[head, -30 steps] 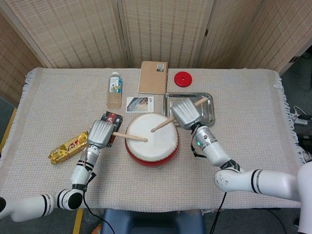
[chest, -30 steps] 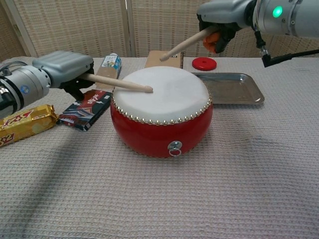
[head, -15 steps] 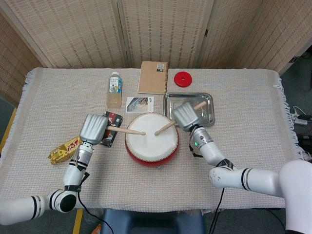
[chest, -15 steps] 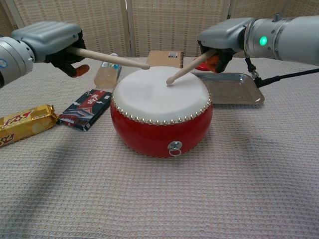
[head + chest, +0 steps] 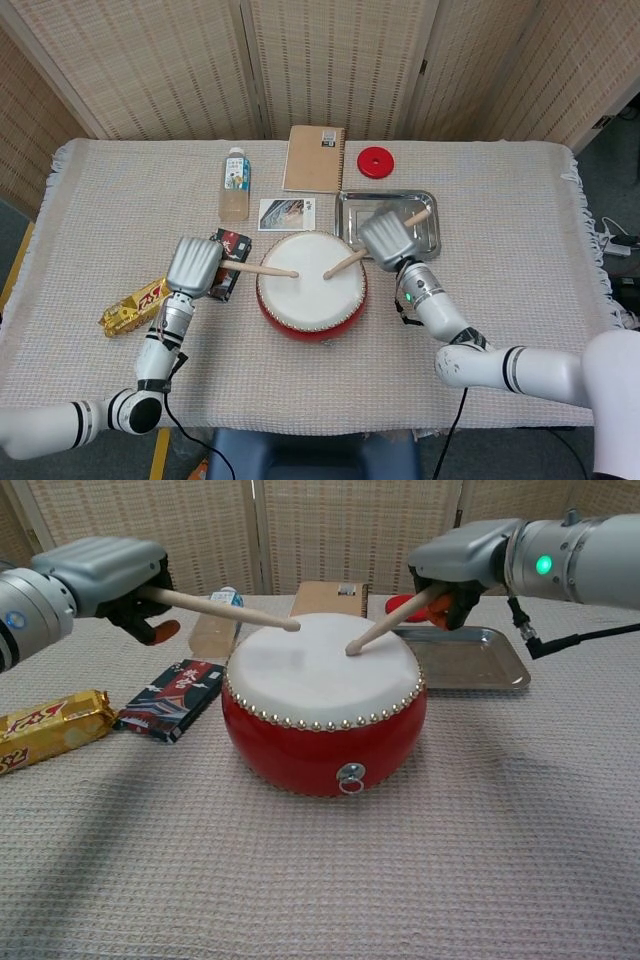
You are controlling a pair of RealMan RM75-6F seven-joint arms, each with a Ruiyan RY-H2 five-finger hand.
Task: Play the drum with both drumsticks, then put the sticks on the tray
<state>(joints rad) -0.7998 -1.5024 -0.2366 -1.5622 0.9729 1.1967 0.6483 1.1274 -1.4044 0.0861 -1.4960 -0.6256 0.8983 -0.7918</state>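
Note:
A red drum [image 5: 311,284] [image 5: 322,708] with a white skin stands mid-table. My left hand [image 5: 194,265] [image 5: 105,575] grips a wooden drumstick [image 5: 262,270] [image 5: 222,610] whose tip hovers just above the skin's left part. My right hand [image 5: 386,238] [image 5: 462,556] grips the other drumstick [image 5: 345,264] [image 5: 384,627], its tip touching the skin right of centre. The steel tray [image 5: 427,214] [image 5: 478,659] lies behind the drum on the right, under my right hand in the head view.
A gold snack bar [image 5: 138,303] and a dark packet [image 5: 228,249] lie left of the drum. A bottle [image 5: 235,184], a card [image 5: 286,214], a brown notebook [image 5: 315,158] and a red disc [image 5: 375,161] sit behind it.
The left stick lifted off the skin a second ago and now dips slightly lower. The right stick swung down onto the skin and slid a little rightward.

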